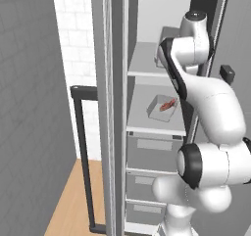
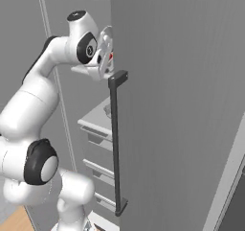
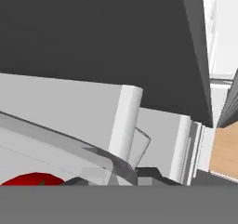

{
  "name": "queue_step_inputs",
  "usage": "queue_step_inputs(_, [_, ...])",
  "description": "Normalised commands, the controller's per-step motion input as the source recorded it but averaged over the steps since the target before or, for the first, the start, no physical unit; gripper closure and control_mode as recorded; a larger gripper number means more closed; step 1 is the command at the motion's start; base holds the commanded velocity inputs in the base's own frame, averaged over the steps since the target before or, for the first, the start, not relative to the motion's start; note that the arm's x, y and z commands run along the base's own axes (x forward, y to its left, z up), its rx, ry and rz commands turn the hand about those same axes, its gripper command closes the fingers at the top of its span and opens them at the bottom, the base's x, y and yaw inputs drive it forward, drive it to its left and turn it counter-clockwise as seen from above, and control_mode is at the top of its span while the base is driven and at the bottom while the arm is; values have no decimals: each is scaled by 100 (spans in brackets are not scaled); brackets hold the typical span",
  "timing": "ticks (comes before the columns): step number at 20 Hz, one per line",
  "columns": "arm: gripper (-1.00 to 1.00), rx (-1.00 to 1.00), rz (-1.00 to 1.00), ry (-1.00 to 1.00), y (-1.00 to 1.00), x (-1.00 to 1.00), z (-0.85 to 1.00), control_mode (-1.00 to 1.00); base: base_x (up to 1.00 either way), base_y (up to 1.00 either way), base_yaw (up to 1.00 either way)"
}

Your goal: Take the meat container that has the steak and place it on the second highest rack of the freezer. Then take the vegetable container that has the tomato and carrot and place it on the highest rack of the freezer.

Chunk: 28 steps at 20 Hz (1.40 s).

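The freezer point(image 1: 147, 132) stands open, the arm reaching into its upper part. Below the gripper, on the second shelf point(image 1: 147, 117), sits the clear meat container point(image 1: 162, 108) with the steak point(image 1: 168, 105) lying flat inside, its long axis running diagonally, away and to the right in the left base view. At the gripper point(image 2: 103, 57), level with the highest rack point(image 1: 144, 63), is the clear vegetable container point(image 3: 69, 153); the tomato point(image 3: 32, 179) shows red just beside the fingers, at the hand view's lower edge. Whether the jaws are apart or pressed on the container's rim cannot be told. The carrot is hidden. The door's dark bar handle point(image 2: 116, 144) hangs beside the gripper.
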Motion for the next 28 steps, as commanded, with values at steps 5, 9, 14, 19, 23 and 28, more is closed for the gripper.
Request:
queue_step_inputs(5, [100,0,0,1,0,56,-21,-100,0,0,0])
queue_step_inputs(9, [100,0,0,3,-2,45,-18,-100,0,0,0])
queue_step_inputs(14, [100,0,0,3,-17,38,-21,-100,0,0,0])
queue_step_inputs(19, [100,0,0,8,-8,44,-6,-100,0,0,0])
queue_step_inputs(23, [100,0,0,5,-5,50,-16,-100,0,0,0])
queue_step_inputs(28, [100,0,0,0,-8,50,-27,-100,0,0,0])
